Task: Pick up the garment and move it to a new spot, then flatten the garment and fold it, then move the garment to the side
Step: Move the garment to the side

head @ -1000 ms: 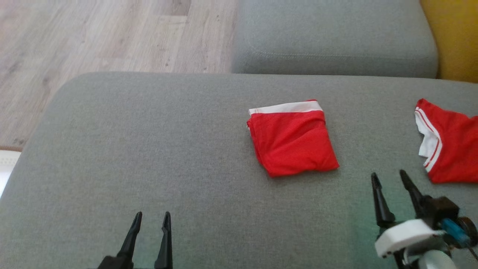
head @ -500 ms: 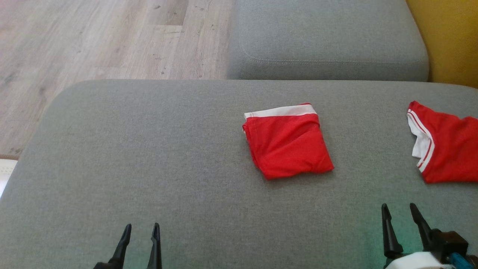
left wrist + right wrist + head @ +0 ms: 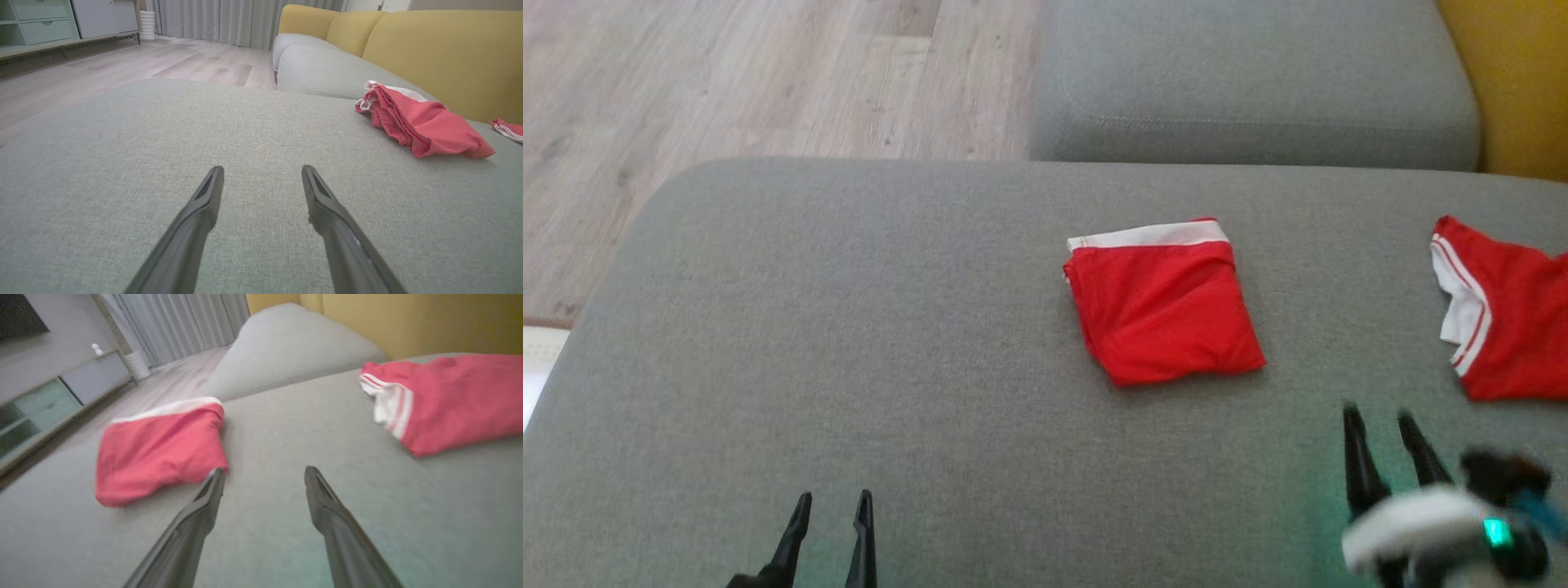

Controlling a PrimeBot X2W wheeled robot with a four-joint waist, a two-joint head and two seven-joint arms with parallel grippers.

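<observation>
Lying apart on the cushion (image 3: pixel 849 327): folded garment (image 3: pixel 1164 306), second red cloth (image 3: pixel 1515 327).

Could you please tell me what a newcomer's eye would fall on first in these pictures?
The folded red garment with a white band along its far edge stands out brightly in the middle of the grey sofa cushion. A second red garment with white striped trim lies loosely at the cushion's right edge. Near the front, the left gripper and right gripper are both open, holding nothing.

Matt red cloth garment (image 3: pixel 1164 306); woven sofa (image 3: pixel 849 327)
</observation>
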